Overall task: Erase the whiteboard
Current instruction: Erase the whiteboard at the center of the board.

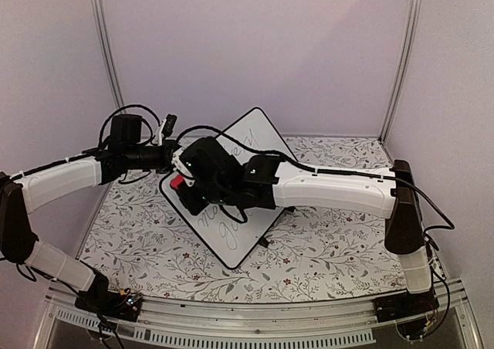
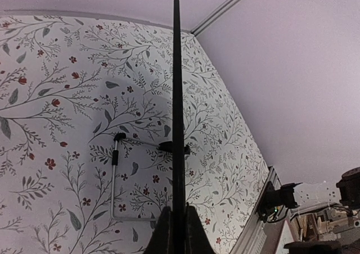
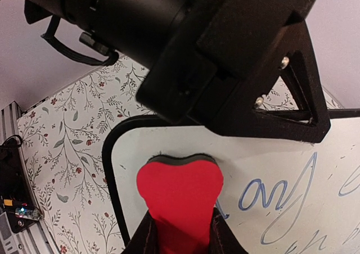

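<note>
The whiteboard [image 1: 241, 239] is tilted up off the table, with cursive handwriting [image 1: 230, 227] across it. My left gripper [image 1: 168, 159] is shut on its left edge. In the left wrist view the board's thin black frame [image 2: 178, 96] runs edge-on up the middle, pinched by the left gripper [image 2: 179, 213]. My right gripper [image 3: 181, 219] is shut on a red eraser [image 3: 180, 185]. The eraser's dark felt face presses on the whiteboard [image 3: 315, 209] near its rounded corner, just left of blue writing [image 3: 264, 198]. From above, the eraser [image 1: 177, 182] shows red beside the right gripper [image 1: 187, 184].
A floral cloth [image 1: 324, 245] covers the table. Under the board lie its wire stand [image 2: 114, 178] and a black foot [image 2: 167, 147]. Purple walls close in the back and sides, with metal posts [image 1: 401, 63] at the corners. A metal rail [image 1: 255, 318] runs along the near edge.
</note>
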You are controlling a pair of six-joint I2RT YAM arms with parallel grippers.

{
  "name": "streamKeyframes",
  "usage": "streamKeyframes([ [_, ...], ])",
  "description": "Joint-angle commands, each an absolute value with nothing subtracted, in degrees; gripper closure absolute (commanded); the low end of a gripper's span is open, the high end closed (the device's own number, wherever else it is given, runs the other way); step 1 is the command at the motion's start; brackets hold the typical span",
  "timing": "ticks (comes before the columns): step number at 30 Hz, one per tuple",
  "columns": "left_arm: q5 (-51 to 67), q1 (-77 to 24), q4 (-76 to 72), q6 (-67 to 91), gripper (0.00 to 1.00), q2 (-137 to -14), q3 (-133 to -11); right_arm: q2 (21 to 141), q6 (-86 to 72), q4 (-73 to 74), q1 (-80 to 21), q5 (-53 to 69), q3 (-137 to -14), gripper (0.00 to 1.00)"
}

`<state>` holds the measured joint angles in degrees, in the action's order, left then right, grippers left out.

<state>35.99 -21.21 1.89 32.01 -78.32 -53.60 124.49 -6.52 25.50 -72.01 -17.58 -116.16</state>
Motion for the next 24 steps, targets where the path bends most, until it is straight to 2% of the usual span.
streamKeyframes([
  [1,37.92,-22.2,-2.27,31.02,1.0,-76.98,-52.94,126.2,-6.67,23.47,-72.26,-20.54,-118.12,0.81],
  [13,38.34,-22.22,-2.6,31.11,1.0,-76.86,-52.89,128.0,-7.13,25.66,-71.65,-18.3,-119.13,0.82],
  [24,37.95,-22.0,-2.58,31.14,1.0,-76.79,-52.85,123.44,-11.78,25.46,-71.95,-16.11,-106.52,0.84],
])
